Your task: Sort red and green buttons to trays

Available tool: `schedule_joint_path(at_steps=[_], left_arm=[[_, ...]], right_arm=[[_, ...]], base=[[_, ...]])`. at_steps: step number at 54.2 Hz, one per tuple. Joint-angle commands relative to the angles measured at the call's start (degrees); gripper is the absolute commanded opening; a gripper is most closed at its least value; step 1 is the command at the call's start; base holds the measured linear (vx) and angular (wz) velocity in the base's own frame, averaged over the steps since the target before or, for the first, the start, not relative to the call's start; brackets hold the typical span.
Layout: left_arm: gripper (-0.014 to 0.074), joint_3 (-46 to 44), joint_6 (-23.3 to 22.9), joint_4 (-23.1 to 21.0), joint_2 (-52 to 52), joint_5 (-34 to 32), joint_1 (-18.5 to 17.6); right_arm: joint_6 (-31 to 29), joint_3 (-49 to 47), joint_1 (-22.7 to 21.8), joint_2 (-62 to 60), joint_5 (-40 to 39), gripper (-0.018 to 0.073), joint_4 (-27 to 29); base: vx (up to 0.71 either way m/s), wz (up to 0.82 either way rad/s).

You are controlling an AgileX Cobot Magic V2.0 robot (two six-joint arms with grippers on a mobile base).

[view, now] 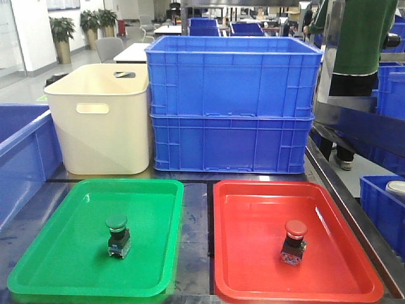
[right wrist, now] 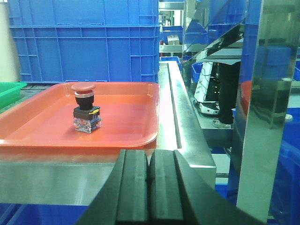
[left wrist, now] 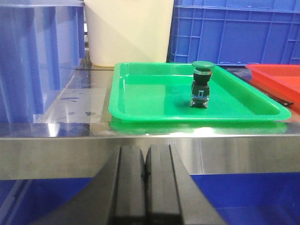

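Note:
The green button (view: 118,235) stands upright in the green tray (view: 57,266); the left wrist view shows this green button (left wrist: 201,84) and green tray (left wrist: 140,101) beyond the table's front edge. The red button (view: 294,242) stands upright in the red tray (view: 247,272), and the right wrist view shows the same red button (right wrist: 86,108) and red tray (right wrist: 126,126). My left gripper (left wrist: 145,176) is shut and empty, below and in front of the table edge. My right gripper (right wrist: 149,183) is likewise shut and empty, short of the red tray. Neither gripper shows in the front view.
Two stacked blue crates (view: 233,104) and a cream bin (view: 101,117) stand behind the trays. Another blue crate (view: 22,152) sits at the left. The steel table edge (left wrist: 150,154) runs in front. A person (view: 361,57) stands at the back right.

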Motion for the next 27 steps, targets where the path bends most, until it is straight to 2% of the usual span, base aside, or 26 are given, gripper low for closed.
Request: schedule_joint_path(at_steps=[1,27], left_arm=[[-0.0006,-1.3,-0.6,0.1,-0.7,-4.6,0.0],[-0.0006,-1.3,-0.6,0.1,-0.7,-4.6,0.0]], right_arm=[[0.0,0.4,-0.4,0.0,-3.3,-0.0009,-0.1],[0.0,0.4,-0.4,-0.4,-3.1,-0.0008,-0.1]], base=[[0.00,0.00],[0.00,0.00]])
